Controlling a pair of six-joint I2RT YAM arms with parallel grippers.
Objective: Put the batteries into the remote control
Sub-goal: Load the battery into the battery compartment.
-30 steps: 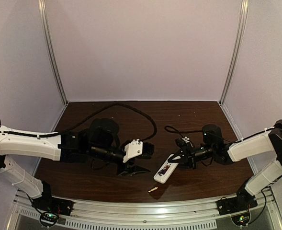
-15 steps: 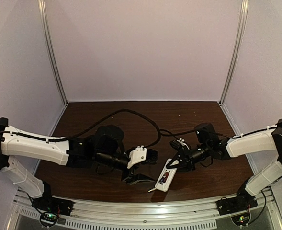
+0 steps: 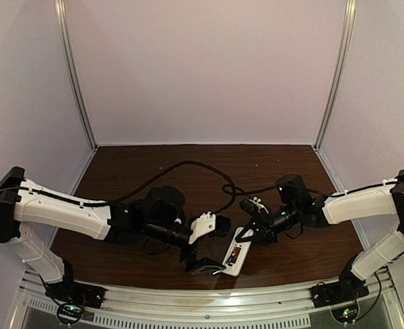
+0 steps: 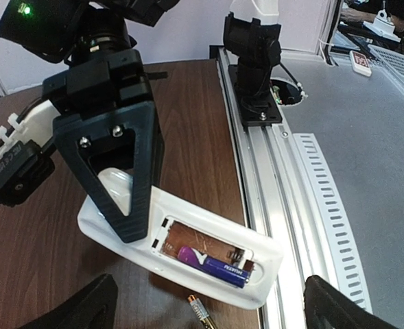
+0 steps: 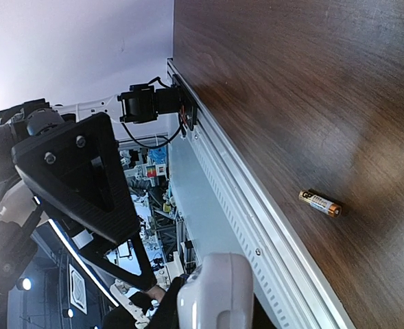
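The white remote control (image 4: 123, 236) is held back-up above the brown table, tilted, its battery recess uncovered. A bluish-purple battery (image 4: 215, 266) sits in the recess along its near side; the other half shows bare copper. The gold battery (image 4: 199, 310) lies on the table just in front of the remote, also seen as the gold battery (image 5: 319, 203). My left gripper (image 4: 205, 317) hangs open over this spot, its jaws wide to either side of the gold battery. My right gripper (image 3: 246, 234) is shut on the far end of the remote control (image 3: 234, 253).
The aluminium rail (image 4: 256, 171) runs along the table's near edge right beside the remote's end. Black cables (image 3: 188, 166) loop over the middle of the table behind both arms. White walls enclose the back and sides.
The left gripper opened wide and travelled right and nearer, ending over the gold battery by the remote's near end. The right arm shifted the remote slightly left and nearer.
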